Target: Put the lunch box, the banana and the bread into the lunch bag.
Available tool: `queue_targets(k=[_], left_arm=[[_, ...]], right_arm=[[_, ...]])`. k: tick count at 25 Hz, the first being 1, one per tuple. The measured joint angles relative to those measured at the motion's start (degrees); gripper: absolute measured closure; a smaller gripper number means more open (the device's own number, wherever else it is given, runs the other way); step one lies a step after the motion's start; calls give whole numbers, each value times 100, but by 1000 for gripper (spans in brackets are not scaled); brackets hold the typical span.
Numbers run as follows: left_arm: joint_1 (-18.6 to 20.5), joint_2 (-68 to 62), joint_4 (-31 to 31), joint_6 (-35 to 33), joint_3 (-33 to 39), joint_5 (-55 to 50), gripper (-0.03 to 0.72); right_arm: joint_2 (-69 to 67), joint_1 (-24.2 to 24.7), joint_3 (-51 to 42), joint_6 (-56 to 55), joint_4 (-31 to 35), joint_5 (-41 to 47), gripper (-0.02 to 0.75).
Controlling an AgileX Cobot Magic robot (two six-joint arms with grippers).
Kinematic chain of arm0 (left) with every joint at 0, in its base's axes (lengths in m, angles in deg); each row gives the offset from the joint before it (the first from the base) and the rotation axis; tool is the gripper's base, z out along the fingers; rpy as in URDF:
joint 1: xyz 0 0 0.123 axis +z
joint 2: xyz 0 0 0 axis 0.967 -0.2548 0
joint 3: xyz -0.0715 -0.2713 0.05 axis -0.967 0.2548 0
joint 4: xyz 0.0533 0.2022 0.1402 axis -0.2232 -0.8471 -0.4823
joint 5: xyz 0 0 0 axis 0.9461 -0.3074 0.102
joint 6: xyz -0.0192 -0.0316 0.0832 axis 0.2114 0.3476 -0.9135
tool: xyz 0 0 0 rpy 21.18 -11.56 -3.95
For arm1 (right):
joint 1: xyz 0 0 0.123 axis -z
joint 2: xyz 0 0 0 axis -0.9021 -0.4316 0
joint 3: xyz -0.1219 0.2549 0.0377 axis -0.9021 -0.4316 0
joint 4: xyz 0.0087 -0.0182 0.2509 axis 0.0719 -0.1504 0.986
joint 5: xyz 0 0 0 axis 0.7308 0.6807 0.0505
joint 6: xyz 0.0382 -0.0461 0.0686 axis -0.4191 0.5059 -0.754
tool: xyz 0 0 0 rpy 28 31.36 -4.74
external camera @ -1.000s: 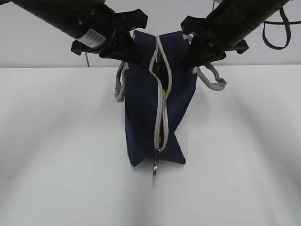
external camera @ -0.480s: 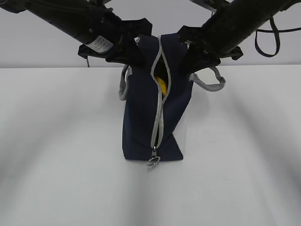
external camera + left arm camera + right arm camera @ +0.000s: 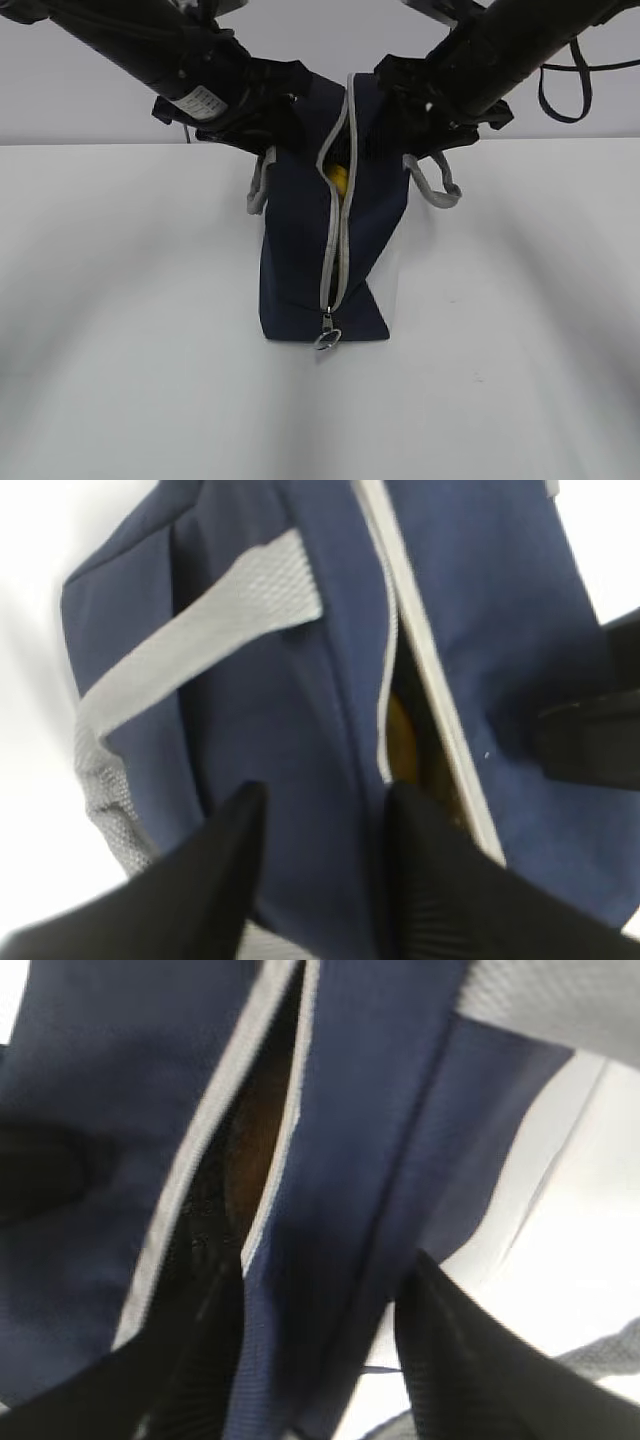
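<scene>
Standing upright on the white tabletop (image 3: 120, 300), the navy-blue fabric lunch bag (image 3: 300, 260) with its grey zipper (image 3: 331, 240) looks soft and floppy: likely light, folds under any pinch, best taken at the grey woven strap handles (image 3: 437, 185) or the cloth edges beside the zipper. Zipper part-open near the top, metal ring pull (image 3: 326, 340) low at the near end. Inside: yellow banana (image 3: 340, 180) peeks through the slit; a brown patch, probably the golden-brown bread (image 3: 255, 1145), sits in the gap. Lunch box not visible. Left tool (image 3: 320, 850) straddles a fold of navy cloth, fingers apart. Right tool (image 3: 320, 1350) likewise straddles the bag's top edge; neither grips, both are opening.
</scene>
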Motion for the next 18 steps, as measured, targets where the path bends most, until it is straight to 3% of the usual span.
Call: queue_targets(k=[2, 8, 14, 18], left_arm=[[19, 0, 6, 0, 0, -155, 306], [37, 252, -46, -97, 0, -362, 325], [37, 860, -250, -236, 10, -339, 328], [37, 1141, -291, -303, 187, -362, 328]], right_arm=[[53, 0, 0, 11, 0, 39, 365], [500, 0, -215, 11, 11, 26, 360], [1349, 0, -1277, 264, 37, -604, 360], [1960, -10, -2210, 1093, 552, -1043, 360]])
